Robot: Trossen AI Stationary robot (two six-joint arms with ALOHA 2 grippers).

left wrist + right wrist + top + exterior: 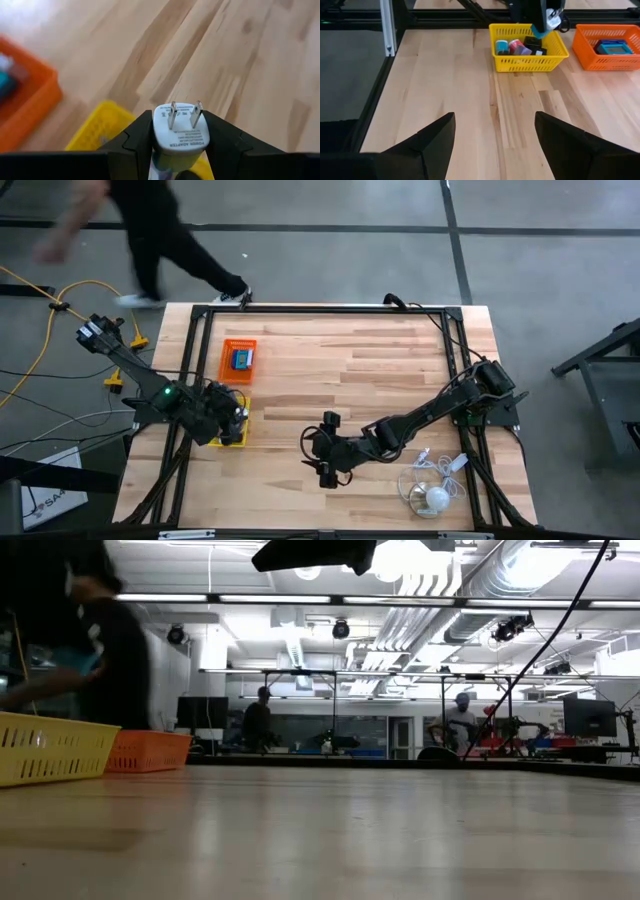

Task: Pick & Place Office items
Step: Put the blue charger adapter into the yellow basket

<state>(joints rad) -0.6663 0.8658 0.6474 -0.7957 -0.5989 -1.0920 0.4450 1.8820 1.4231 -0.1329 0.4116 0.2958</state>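
Two-prong white plug (179,131) (label "POWER ADAPTER"), left hand (177,142)

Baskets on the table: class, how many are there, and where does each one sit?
2. The yellow basket sits near the table's left edge, under the left tool, which holds a white power adapter. The orange basket sits just beyond it, toward the far edge.

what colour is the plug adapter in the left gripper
White, with two metal prongs; the power adapter shows best in the left wrist view.
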